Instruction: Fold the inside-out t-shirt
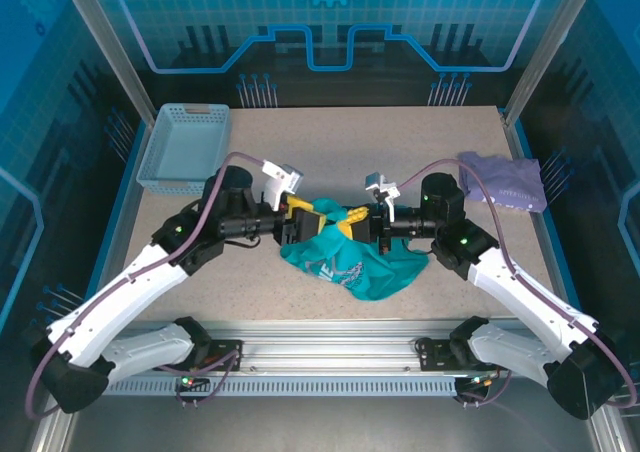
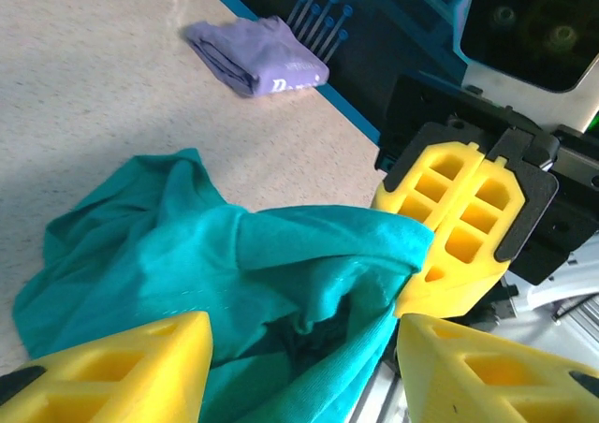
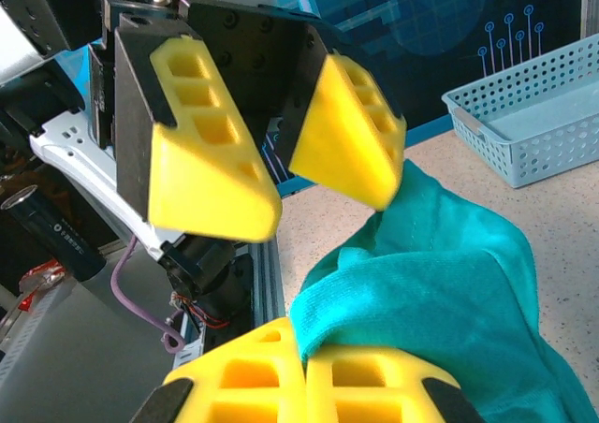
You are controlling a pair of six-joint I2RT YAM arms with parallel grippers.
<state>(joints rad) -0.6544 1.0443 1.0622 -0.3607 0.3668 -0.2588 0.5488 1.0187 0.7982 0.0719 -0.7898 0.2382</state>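
Right end effector pressed together, pinching the teal t-shirt edge, probably a hem. Left end effector spread, directly facing it; the cloth's rest bunches below both on the surface.

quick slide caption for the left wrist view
Open left gripper faces the shut right gripper pinching the teal t-shirt; lavender garment lies beyond.

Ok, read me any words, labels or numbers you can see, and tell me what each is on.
Nothing reads clearly.
White print on the folded lavender cloth garment: too blurred to read.
Pale print on the crumpled teal-green cloth t-shirt: too small to read.
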